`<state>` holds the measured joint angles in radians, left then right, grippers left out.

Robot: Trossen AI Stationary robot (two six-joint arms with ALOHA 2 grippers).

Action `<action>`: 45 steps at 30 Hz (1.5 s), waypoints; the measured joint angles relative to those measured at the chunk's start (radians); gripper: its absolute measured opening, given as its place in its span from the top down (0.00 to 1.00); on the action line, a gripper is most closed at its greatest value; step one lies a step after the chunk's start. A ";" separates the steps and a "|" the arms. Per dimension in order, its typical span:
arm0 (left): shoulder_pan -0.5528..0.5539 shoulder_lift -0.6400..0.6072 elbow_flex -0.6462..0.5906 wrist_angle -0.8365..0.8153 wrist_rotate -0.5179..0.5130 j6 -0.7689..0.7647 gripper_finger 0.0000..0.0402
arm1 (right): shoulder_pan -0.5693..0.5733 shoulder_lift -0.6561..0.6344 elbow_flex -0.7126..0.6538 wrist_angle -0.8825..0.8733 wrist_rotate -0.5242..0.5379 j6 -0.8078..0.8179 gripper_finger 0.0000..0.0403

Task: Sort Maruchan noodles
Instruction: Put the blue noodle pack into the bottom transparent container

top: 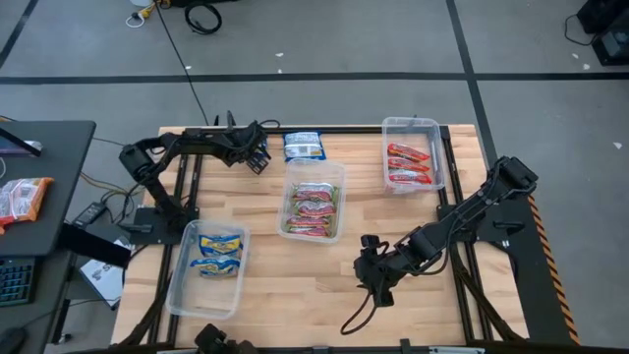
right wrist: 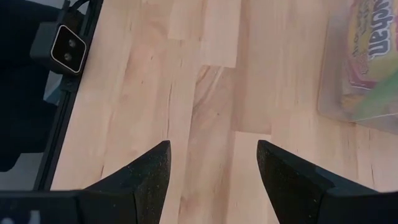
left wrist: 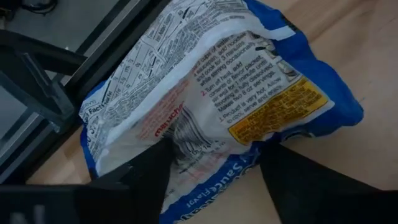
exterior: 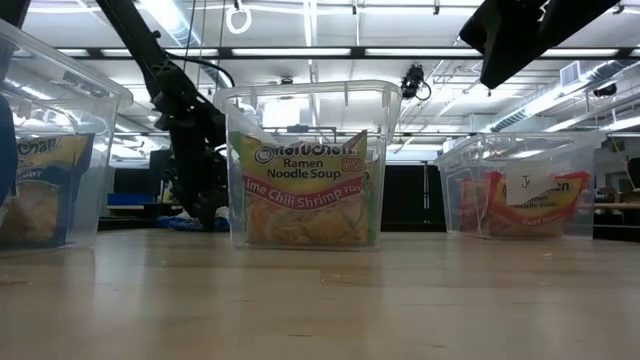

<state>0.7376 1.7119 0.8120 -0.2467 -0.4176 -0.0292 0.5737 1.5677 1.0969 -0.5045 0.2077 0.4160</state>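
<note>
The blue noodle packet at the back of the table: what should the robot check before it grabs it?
1. Blue noodle packet lies loose on the table, outside any tub: ok.
2. Left gripper has its jaws either side of the packet's edge: ok.
3. Grip is firm: cannot tell.
4. Tub with blue packets is uncovered and has room: ok.
5. Right gripper waits open over bare wood, out of the way: ok.

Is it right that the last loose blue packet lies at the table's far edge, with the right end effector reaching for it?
Not quite: the left end effector is reaching for the blue packet, as the high view shows. The packet does lie loose at the far edge.
</note>
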 joint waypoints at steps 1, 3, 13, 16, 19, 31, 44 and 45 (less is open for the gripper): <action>0.000 0.000 0.001 -0.005 -0.007 0.002 0.43 | 0.000 0.000 0.000 0.000 0.000 -0.002 0.40; -0.001 0.001 0.001 -0.021 -0.030 0.003 0.52 | 0.000 0.000 0.000 0.000 0.000 -0.009 0.40; -0.053 -0.171 0.048 -0.344 -0.013 0.060 0.96 | -0.002 0.000 0.000 0.001 0.011 -0.023 0.40; -0.087 -0.267 0.127 -0.535 0.014 0.061 0.95 | -0.007 0.000 0.000 0.002 0.028 -0.046 0.40; -0.114 -0.359 0.246 -0.730 0.065 0.061 0.95 | -0.021 0.000 0.000 0.007 0.031 -0.055 0.40; -0.168 -0.614 0.584 -1.116 0.521 0.073 0.95 | -0.062 0.000 0.000 0.013 0.034 -0.060 0.40; -0.413 -0.927 0.417 -0.577 0.628 0.032 0.95 | -0.055 -0.001 0.039 0.377 0.492 -0.643 0.40; -0.433 -0.942 0.383 -0.525 0.628 0.025 0.95 | -0.051 -0.002 0.048 0.427 0.519 -0.715 0.40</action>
<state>0.3047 0.7694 1.1950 -0.7713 0.2101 -0.0039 0.5224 1.5656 1.1454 -0.0775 0.7264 -0.2995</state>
